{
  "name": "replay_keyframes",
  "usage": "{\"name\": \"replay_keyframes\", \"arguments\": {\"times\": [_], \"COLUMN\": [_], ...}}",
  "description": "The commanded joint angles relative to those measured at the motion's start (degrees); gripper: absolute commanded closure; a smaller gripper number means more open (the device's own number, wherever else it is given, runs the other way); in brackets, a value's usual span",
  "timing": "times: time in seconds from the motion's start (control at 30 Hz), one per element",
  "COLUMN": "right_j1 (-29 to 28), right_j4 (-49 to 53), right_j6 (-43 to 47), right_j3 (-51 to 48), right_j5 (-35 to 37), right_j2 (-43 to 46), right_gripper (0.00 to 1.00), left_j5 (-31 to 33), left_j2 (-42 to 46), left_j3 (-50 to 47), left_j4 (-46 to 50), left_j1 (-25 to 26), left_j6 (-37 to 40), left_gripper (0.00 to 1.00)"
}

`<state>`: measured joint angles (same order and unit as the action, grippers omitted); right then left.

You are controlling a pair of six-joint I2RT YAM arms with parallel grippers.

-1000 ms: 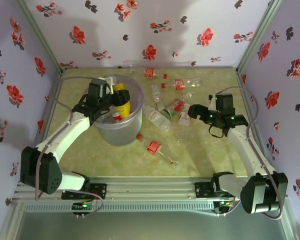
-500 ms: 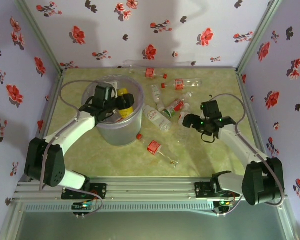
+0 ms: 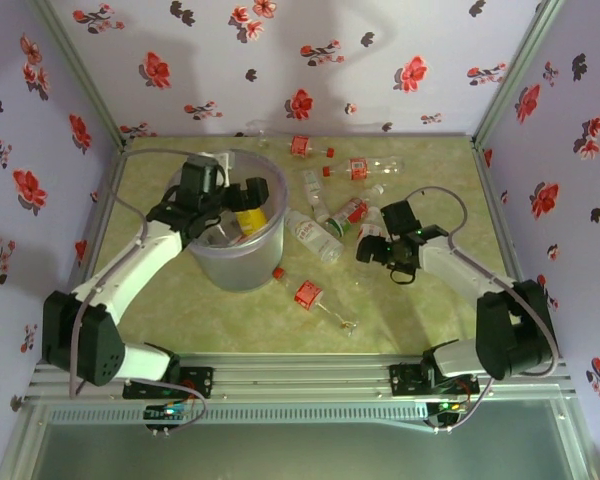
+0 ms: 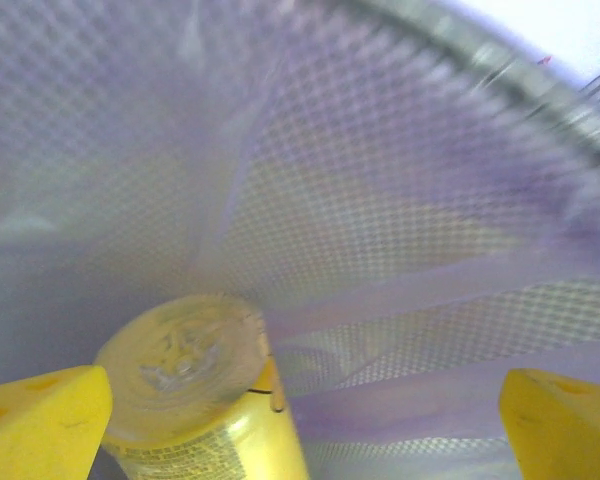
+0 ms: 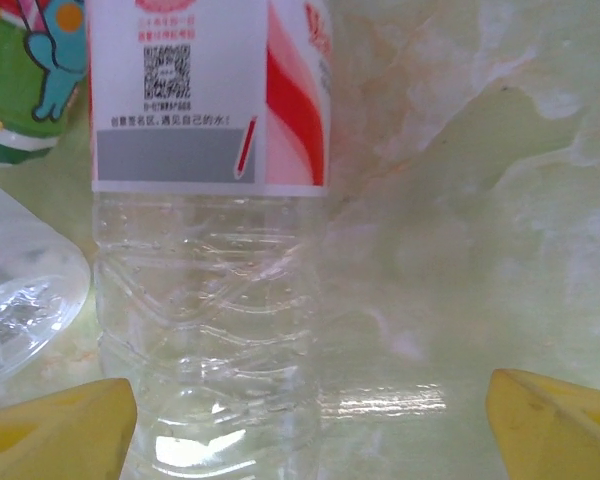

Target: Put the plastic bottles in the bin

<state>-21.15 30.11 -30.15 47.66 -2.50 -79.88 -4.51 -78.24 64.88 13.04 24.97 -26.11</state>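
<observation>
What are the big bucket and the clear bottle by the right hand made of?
The bin looks like translucent pale-lavender plastic: light passes through its wall, which shows a fine grid texture. The clear bottle looks like thin glossy plastic: see-through, ribbed, with bright highlights; its label could be paper or film.

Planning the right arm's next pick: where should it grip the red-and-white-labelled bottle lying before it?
I'd take the bottle by its bare ribbed body below the label, from above, fingers across its width: it lies flat on the table, lengthwise inside the open right gripper.
</observation>
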Motion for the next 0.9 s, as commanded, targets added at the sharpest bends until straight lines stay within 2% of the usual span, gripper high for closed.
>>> {"name": "replay_keyframes", "arguments": {"times": [0.0, 0.2, 0.37, 0.63, 0.87], "right_j1": [-1.7, -1.8, -1.7, -0.3, 1.4], "right_j4": [0.7, -1.8, -1.4, 4.5, 6.5], "right_j6": [-1.1, -1.4, -0.3, 2.4, 5.5], "right_j3": [1.6, 1.2, 2.4, 4.1, 5.4], "right_j5": [2.1, 1.8, 2.4, 6.4, 4.3], "right_j2": [-1.9, -6.6, -8.6, -1.6, 6.6], "right_gripper": [0.09, 0.14, 0.26, 0.48, 0.55], "left_j5": [1.6, 1.5, 1.5, 1.1, -4.1], "left_j2": [2.7, 3.9, 5.2, 8.9, 6.8], "left_j3": [3.7, 7.3, 9.0, 10.7, 13.3], "left_j4": [3.3, 4.5, 5.2, 5.0, 3.1], "left_j1": [0.2, 0.4, 0.6, 1.4, 3.5], "left_j6": [2.7, 3.2, 3.2, 1.6, -0.5], "left_gripper": [0.00, 0.00, 0.00, 0.00, 0.00]}}
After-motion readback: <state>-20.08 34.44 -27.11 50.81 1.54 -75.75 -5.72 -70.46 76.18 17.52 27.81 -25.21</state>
